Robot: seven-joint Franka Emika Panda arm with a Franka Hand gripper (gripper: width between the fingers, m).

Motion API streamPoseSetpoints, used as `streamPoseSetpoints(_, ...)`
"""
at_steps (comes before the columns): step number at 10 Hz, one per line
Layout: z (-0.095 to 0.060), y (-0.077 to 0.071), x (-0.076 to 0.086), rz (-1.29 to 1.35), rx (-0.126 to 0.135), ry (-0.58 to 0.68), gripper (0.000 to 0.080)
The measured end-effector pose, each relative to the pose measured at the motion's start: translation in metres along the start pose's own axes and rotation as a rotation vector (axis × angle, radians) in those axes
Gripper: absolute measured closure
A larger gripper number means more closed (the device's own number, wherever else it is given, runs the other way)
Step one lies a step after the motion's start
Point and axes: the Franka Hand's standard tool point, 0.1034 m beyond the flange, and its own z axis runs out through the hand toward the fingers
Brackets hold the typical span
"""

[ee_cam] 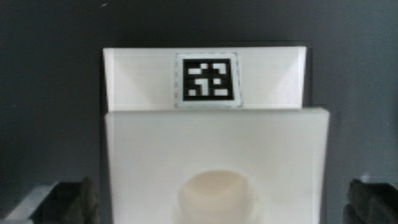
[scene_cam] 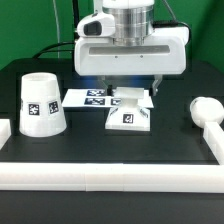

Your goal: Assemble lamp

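Hovering low over the desk, the gripper straddles the square lamp base with its fingers spread wide. In the wrist view they are dark blurs cut off at the frame's corners; a thin gap seems to part each from the base, so nothing is held. The gripper's body does not hide the base's far edge in the exterior view. The shade stands at the exterior view's left, and the bulb at its right runs off the frame. The marker board is partly covered.
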Motion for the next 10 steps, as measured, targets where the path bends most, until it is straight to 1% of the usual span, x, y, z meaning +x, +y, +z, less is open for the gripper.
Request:
streamPoseSetpoints(1,0.0005,0.0001,-0.0005,0.001,0.000,-0.001,0.0099)
streamPoseSetpoints(2,0.0005,0.0001,-0.0005,0.001,0.000,-0.001,0.0146)
streamPoseSetpoints(3,0.0006,0.0001,-0.0006,0.001,0.000,-0.002,0.0146)
streamPoseSetpoints(4,0.0005,0.0001,-0.0004,0.001,0.000,-0.001,0.0268)
streamPoseSetpoints(10,0.0005,0.0000,-0.0004,0.001,0.000,-0.001,0.0268)
